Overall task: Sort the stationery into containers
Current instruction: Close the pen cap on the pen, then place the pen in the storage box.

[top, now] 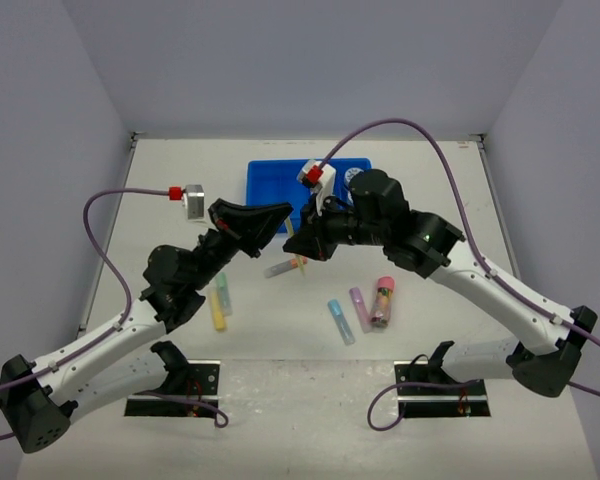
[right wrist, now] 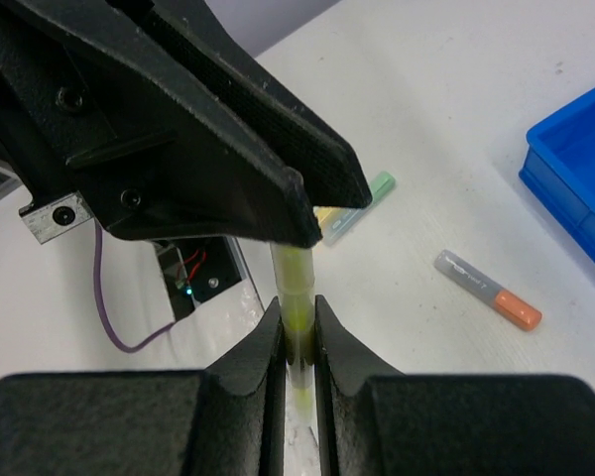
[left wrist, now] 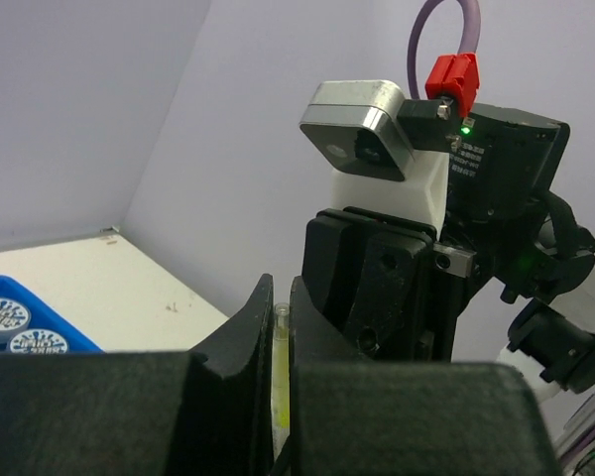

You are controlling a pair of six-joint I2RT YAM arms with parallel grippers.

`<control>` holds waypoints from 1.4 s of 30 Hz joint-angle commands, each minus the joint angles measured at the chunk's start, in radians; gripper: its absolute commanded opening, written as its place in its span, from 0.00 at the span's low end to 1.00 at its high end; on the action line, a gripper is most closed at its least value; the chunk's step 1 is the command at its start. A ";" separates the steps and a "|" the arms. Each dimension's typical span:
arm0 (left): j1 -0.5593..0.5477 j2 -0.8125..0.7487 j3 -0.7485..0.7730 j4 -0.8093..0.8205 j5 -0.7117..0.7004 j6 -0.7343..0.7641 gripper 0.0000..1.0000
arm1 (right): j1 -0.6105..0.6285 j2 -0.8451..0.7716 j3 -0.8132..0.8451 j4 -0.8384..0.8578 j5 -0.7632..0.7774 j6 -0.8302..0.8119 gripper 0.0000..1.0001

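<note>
Both grippers are shut on one thin yellow-green pen (right wrist: 296,283), held in the air just in front of the blue tray (top: 270,178). My right gripper (right wrist: 297,309) clamps its lower part. My left gripper (left wrist: 282,302) clamps its upper part, and the clear pen tip (left wrist: 281,315) pokes out between its fingers. In the top view the left gripper (top: 280,217) and right gripper (top: 298,243) meet tip to tip. Two patterned discs (left wrist: 2,315) lie in the tray. A grey-and-orange marker (right wrist: 488,290) lies on the table below.
Loose on the table are a yellow marker (top: 217,311), a green marker (top: 224,291), a blue marker (top: 340,321), a purple marker (top: 361,309) and a pink patterned tube (top: 383,300). The right arm's wrist camera (left wrist: 360,142) is close in front of the left gripper.
</note>
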 commanded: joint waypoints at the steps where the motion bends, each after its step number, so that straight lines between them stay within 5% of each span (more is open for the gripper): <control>1: -0.118 0.017 -0.102 -0.183 0.151 -0.033 0.00 | -0.049 0.032 0.254 0.264 0.136 -0.021 0.00; 5: -0.126 0.000 -0.104 -0.235 0.096 -0.023 0.00 | -0.054 0.067 0.277 0.241 0.145 -0.022 0.00; 9: -0.113 -0.007 0.086 -0.564 -0.229 0.030 0.11 | -0.054 0.056 0.060 0.290 0.160 0.010 0.00; 11: -0.093 -0.001 0.214 -0.715 -0.409 0.027 0.35 | -0.054 0.043 -0.054 0.326 0.183 0.040 0.00; 13: -0.085 0.011 0.308 -0.822 -0.542 0.026 0.74 | -0.059 0.045 -0.118 0.336 0.212 0.058 0.00; 15: -0.081 0.023 0.439 -0.958 -0.725 0.009 0.99 | -0.081 0.063 -0.160 0.324 0.243 0.079 0.00; 18: -0.081 0.020 0.556 -1.119 -0.962 -0.018 1.00 | -0.174 0.131 -0.132 0.236 0.265 0.130 0.00; 21: -0.081 -0.014 0.588 -1.236 -1.027 -0.012 1.00 | -0.265 0.203 -0.041 0.136 0.337 0.133 0.00; 33: -0.081 -0.238 0.360 -1.370 -0.792 0.129 1.00 | -0.384 0.871 0.691 -0.170 0.558 0.028 0.00; 38: -0.081 -0.296 0.283 -1.402 -0.832 0.109 1.00 | -0.400 0.966 0.769 -0.186 0.554 0.045 0.03; 42: -0.080 -0.320 0.243 -1.414 -0.864 0.095 1.00 | -0.402 0.989 0.766 -0.185 0.556 0.057 0.14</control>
